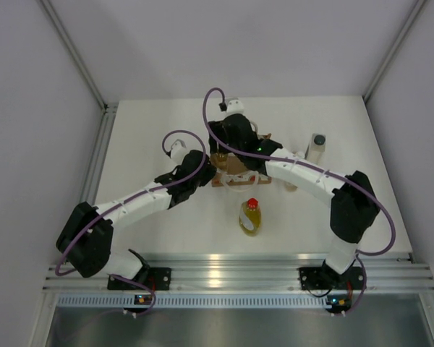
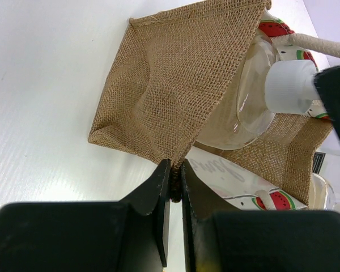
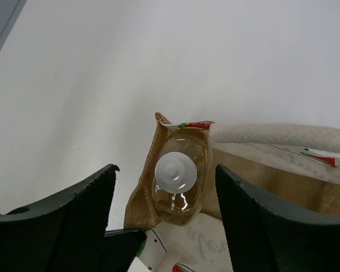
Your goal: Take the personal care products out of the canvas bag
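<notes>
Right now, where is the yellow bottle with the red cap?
In the top view, the yellow bottle is on the table near the middle, outside the canvas bag and just on its near side.

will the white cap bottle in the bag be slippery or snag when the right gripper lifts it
Probably slick: the bottle looks glossy and rounded, so the open right gripper may slip. The canvas bag looks floppy and may drag along; the left gripper pinching its edge should help.
</notes>
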